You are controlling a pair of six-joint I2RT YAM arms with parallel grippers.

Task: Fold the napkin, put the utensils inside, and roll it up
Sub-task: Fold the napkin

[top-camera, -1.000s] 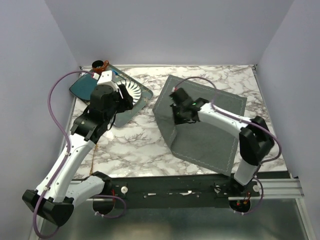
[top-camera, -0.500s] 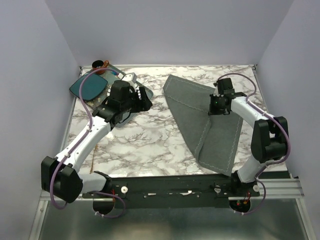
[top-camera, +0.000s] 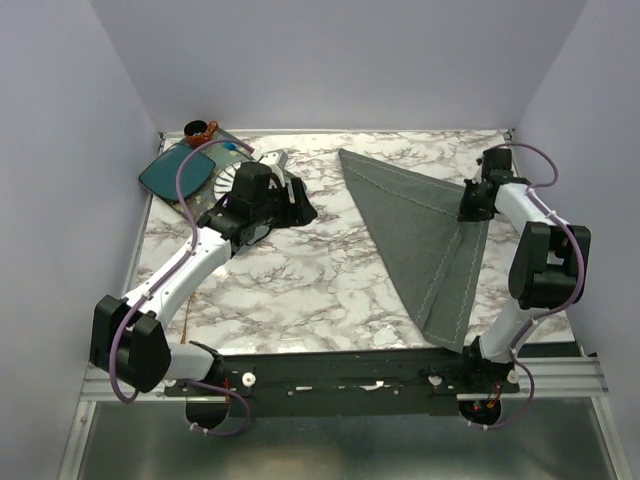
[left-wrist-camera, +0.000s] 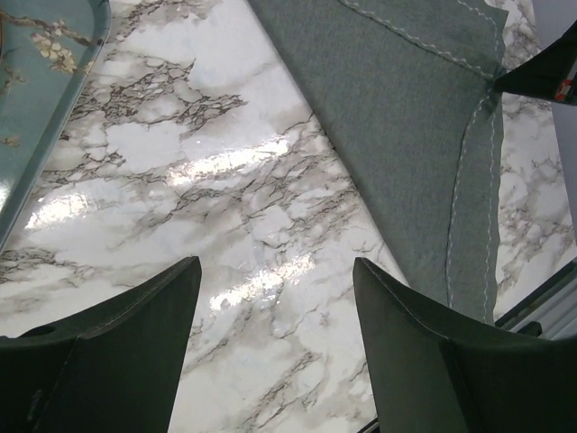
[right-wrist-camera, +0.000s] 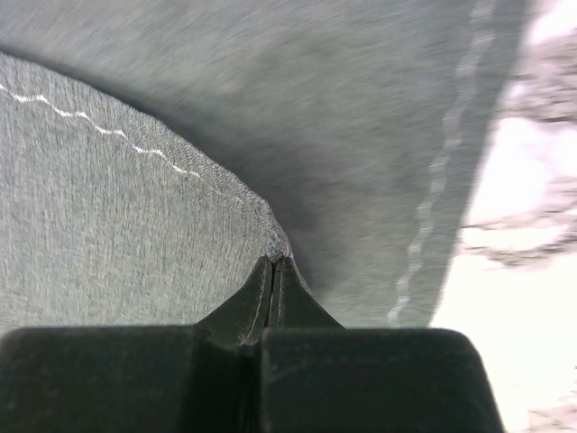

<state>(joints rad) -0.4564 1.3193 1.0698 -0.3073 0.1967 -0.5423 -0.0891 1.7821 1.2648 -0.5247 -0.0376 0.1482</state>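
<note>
One corner of the napkin point(top-camera: 420, 235), pinched in the clamped right claw point(right-wrist-camera: 273, 262), had been hauled to the right side of the bench point(top-camera: 300, 290), folding the cloth into a triangle and apparently all but finishing the first step, as the left claw point(left-wrist-camera: 275, 262), spread wide and empty, swung nearer.

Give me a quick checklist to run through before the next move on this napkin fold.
1. Right gripper shut on the napkin corner: ok.
2. Folded corner released and lying flat: not ok, it is pinched in the jaws.
3. Left gripper open, apart from the napkin: ok.
4. Utensils located for pickup: cannot tell.
5. Teal plate apart from the napkin: ok.
</note>
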